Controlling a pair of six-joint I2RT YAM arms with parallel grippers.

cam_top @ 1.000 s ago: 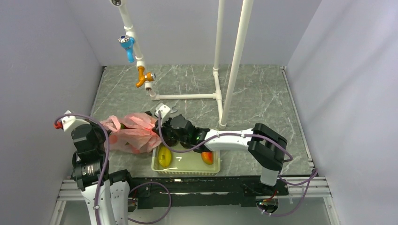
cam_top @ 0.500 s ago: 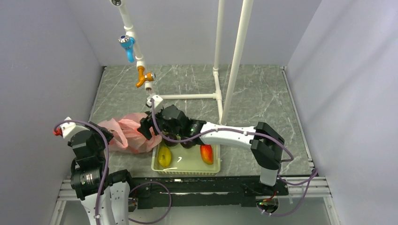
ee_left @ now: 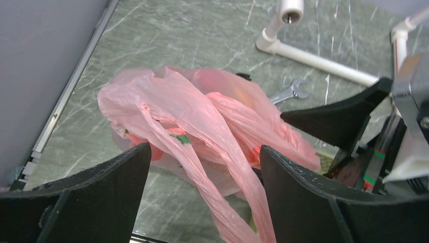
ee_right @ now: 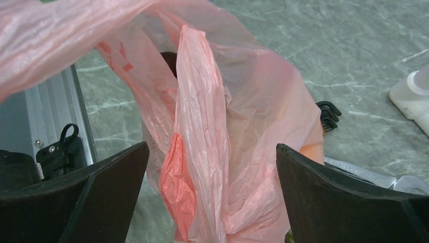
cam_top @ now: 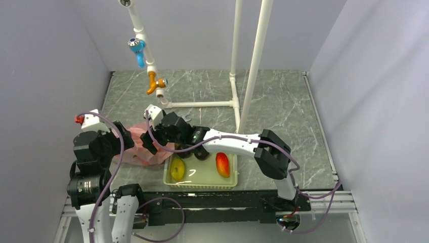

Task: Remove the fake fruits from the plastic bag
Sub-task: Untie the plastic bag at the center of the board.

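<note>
left gripper [ee_left: 205, 148]: It sits at the lower left of the top view, by the left side of the bag. Its two black fingers [ee_left: 91, 197] are spread wide apart. A twisted strip of the bag runs between them, but they do not pinch it. It holds nothing.
plastic bag [cam_top: 132, 152]: It is thin, pink and crinkly. It lies on the table [cam_top: 283, 101] at the lower left of the top view, between the two grippers and just beside the basket. One long handle runs down to the bottom edge of the left wrist view.
fake fruits [ee_left: 174, 135]: They are inside the bag. Red and green shapes show through the pink film in the left wrist view. Which fruit is which cannot be told.
right gripper [ee_right: 211, 147]: The right arm reaches over the basket to the right side of the bag. Its fingers [ee_right: 349, 197] are wide open. A tall fold of the bag stands between them and is not squeezed. It holds nothing.
wrench [ee_left: 288, 92]: It is small and silver, and lies flat on the table just behind the bag.
basket [cam_top: 200, 186]: It is pale green and sits low in the middle of the top view.
yellow-green fruit [cam_top: 177, 168]: It lies in the left end of the basket.
red-orange fruit [cam_top: 222, 164]: It lies in the right part of the basket.
white pipe frame [cam_top: 202, 105]: It stands on the table behind the basket, in the upper middle of the top view.
</note>
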